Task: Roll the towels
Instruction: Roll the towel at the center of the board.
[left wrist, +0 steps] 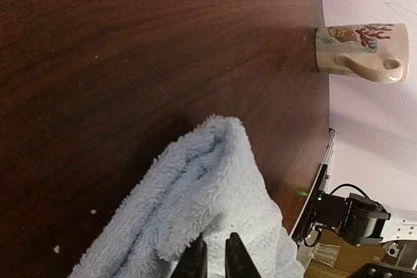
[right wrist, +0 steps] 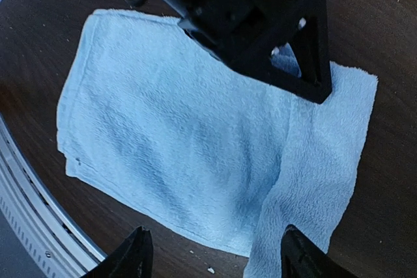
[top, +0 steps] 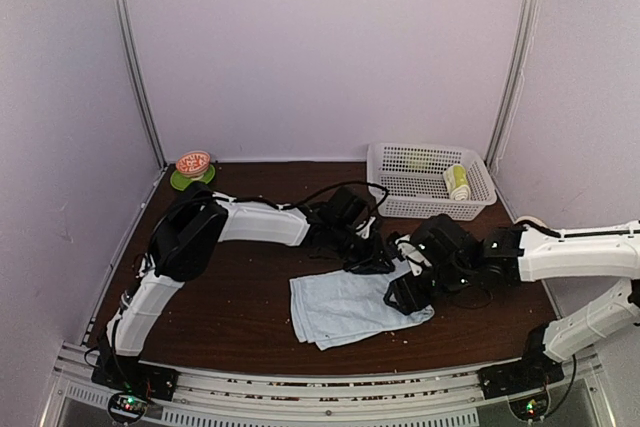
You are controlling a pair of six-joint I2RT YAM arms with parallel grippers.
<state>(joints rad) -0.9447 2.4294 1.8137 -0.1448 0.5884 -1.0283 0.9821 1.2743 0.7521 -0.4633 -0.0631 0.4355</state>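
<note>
- So, the pale-blue towel (top: 345, 309) lies mostly flat mid-table, toward the near edge and a bit right of centre. Its far right corner is bunched up off the table (top: 250, 287).
- Left fingers (left wrist: 240, 265) are narrow, nearly together, on that raised fold. It reads as a pinch on the cloth.
- Right fingers (right wrist: 133, 255) are wide apart, hovering over the towel's near right part, holding nothing.
- The green-yellow towel (top: 457, 182) sits rolled in the basket (top: 400, 152) at the far right corner, so judge that one done. The blue one is the step in hand, its roll barely begun.
- To do it well, put your right fingers on the same short edge at the near corner, so both ends turn over together. A one-corner pull will likely skew the roll into a cone.
- Keep the lift low, fold the edge over tight, then work toward the towel's left end in short, even turns.
- Terry looks soft and thick and will likely spring open, so press the roll down before letting go.
- Mind the two wrists, which are close together over the cloth.
</note>
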